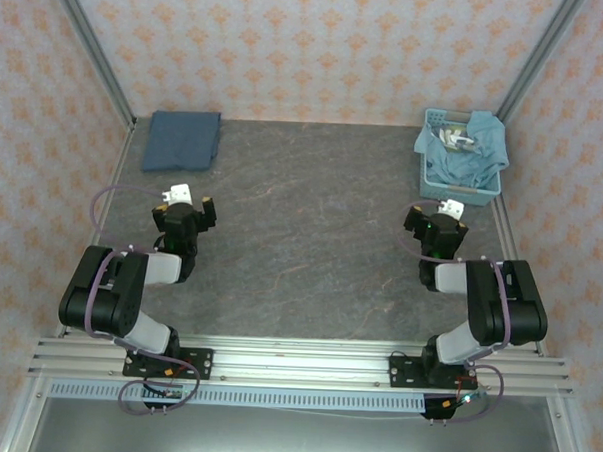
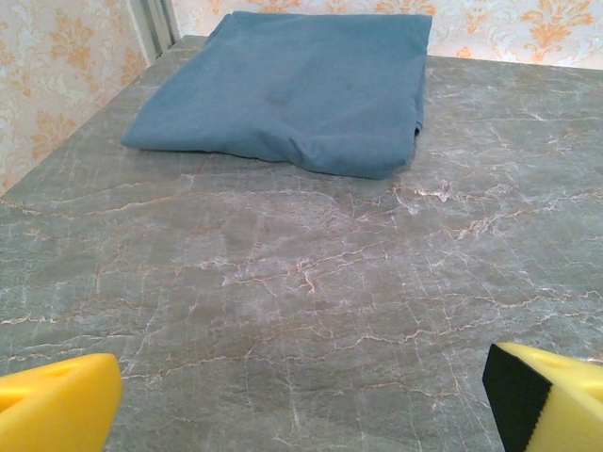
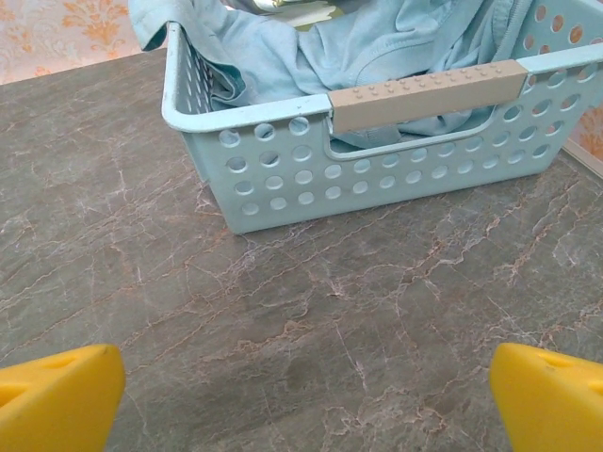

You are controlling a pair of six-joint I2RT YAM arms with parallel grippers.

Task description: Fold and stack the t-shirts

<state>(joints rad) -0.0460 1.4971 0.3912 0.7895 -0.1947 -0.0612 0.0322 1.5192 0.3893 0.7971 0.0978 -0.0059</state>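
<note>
A dark slate-blue t-shirt [image 1: 182, 140] lies folded flat at the table's far left corner; the left wrist view has it [image 2: 292, 89] ahead of the fingers. A lighter teal-blue t-shirt [image 1: 470, 153] is crumpled inside the basket at the far right, its cloth [image 3: 358, 42] spilling over the rim. My left gripper [image 1: 186, 209] hovers open over bare table, short of the folded shirt, yellow fingertips [image 2: 57, 405] wide apart. My right gripper [image 1: 438, 224] is open too, just in front of the basket, with nothing between its fingertips [image 3: 551, 400].
The light-blue perforated plastic basket [image 1: 461, 191] stands by the right wall, its tan handle bar [image 3: 429, 83] facing the right wrist camera. Patterned walls close the table on three sides. Grey marble tabletop [image 1: 311, 236] stretches between the arms.
</note>
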